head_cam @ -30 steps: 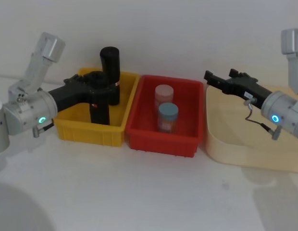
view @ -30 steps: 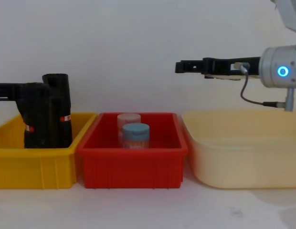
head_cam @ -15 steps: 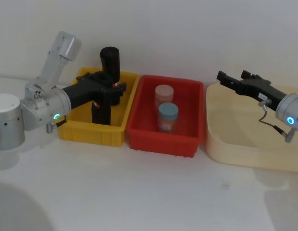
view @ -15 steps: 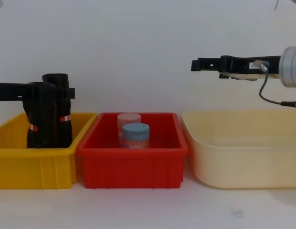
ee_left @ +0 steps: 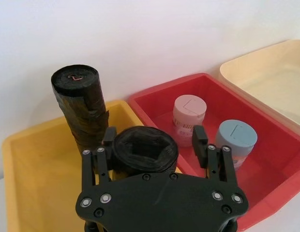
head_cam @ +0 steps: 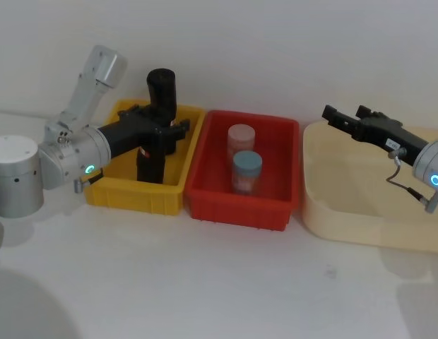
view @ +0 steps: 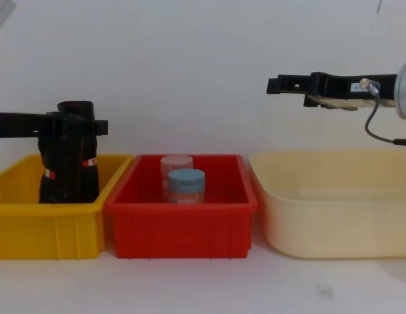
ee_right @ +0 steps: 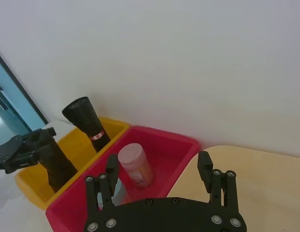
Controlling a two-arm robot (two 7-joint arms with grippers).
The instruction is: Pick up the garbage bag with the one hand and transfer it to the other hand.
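A white table (head_cam: 219, 282) meets a white wall. In the yellow bin (head_cam: 134, 198) at far left the garbage bag (head_cam: 150, 159) stands nearly upright, with a taller roll (head_cam: 162, 88) just behind. The left gripper (head_cam: 162, 126) straddles the bag's top, fingers spread. The right gripper (head_cam: 344, 116) hangs spread above the beige tub (head_cam: 360, 219).

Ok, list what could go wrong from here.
The left gripper straddles the near roll close to its top, so it may slip or tilt when lifted.
The second roll stands close behind and could get knocked over.
The right gripper is far off over the tub, so the carry is long.
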